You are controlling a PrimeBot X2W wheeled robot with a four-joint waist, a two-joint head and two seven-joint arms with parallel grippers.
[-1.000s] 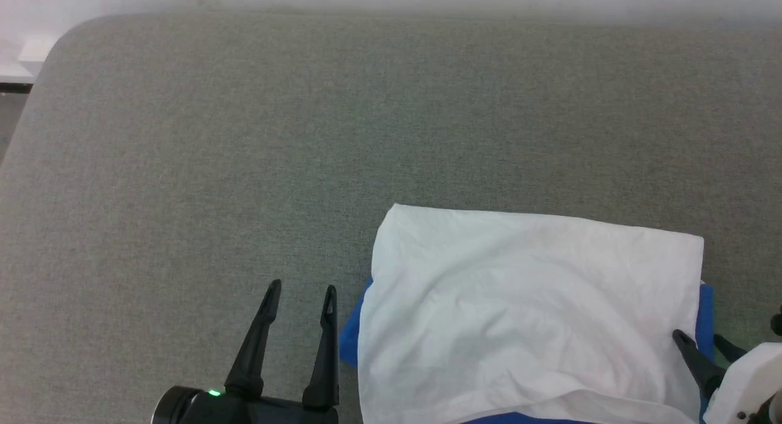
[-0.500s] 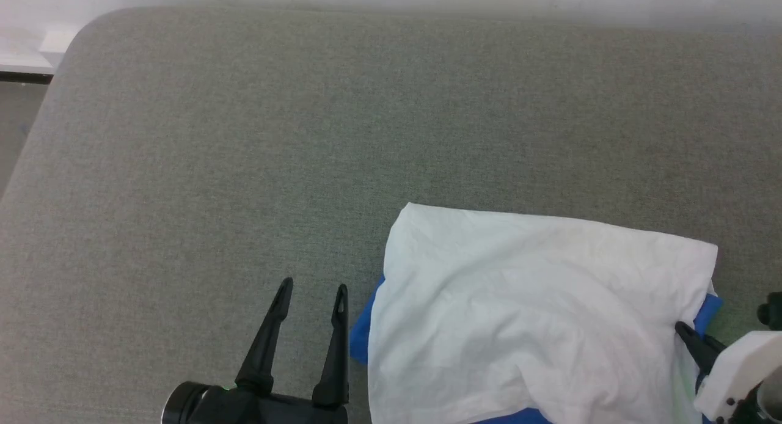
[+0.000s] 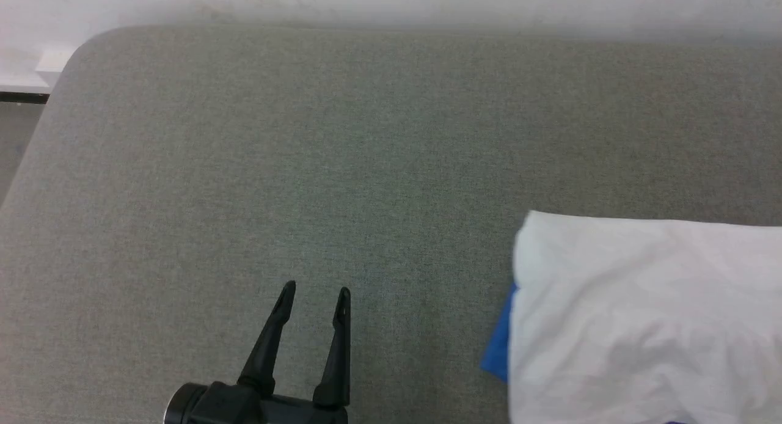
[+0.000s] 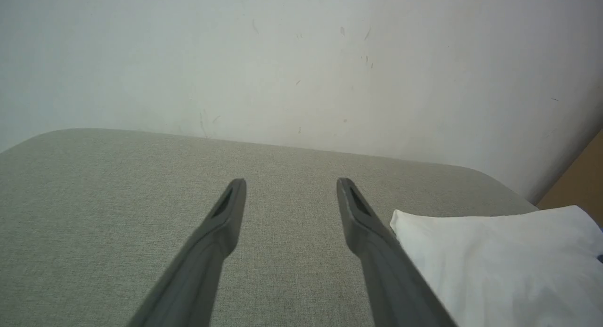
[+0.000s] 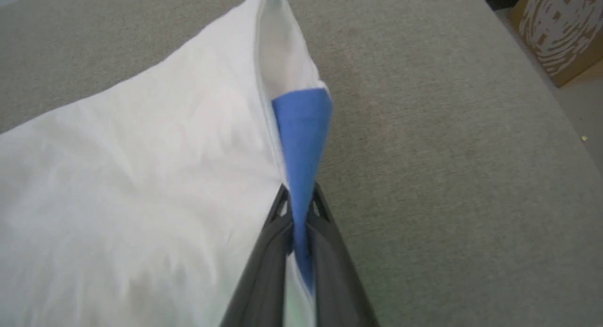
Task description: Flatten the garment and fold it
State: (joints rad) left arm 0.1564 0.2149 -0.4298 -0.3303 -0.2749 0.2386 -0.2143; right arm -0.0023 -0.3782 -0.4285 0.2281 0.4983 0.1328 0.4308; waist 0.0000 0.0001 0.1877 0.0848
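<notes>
Garment (image 3: 641, 314) at 4 o'clock in head view, white panel up, running off right edge. Blue edge peeks at its 9 o'clock side. Lies on grey fabric surface (image 3: 305, 167).

Left gripper (image 3: 316, 288) at 7 o'clock, fingers spread, nothing between them, clear of cloth.

Right wrist view: right gripper (image 5: 299, 197) clamped on garment's blue corner, cloth pinched between tips, white panel spreading toward 10 o'clock. Patterned box (image 5: 556, 30) at 2 o'clock, past surface edge.

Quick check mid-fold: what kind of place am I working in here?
Likely a plain indoor room, maybe a lab or bedroom: a grey fabric-covered surface with rounded corners, a scuffed white wall behind it, and a patterned cardboard box on the floor beside it.
</notes>
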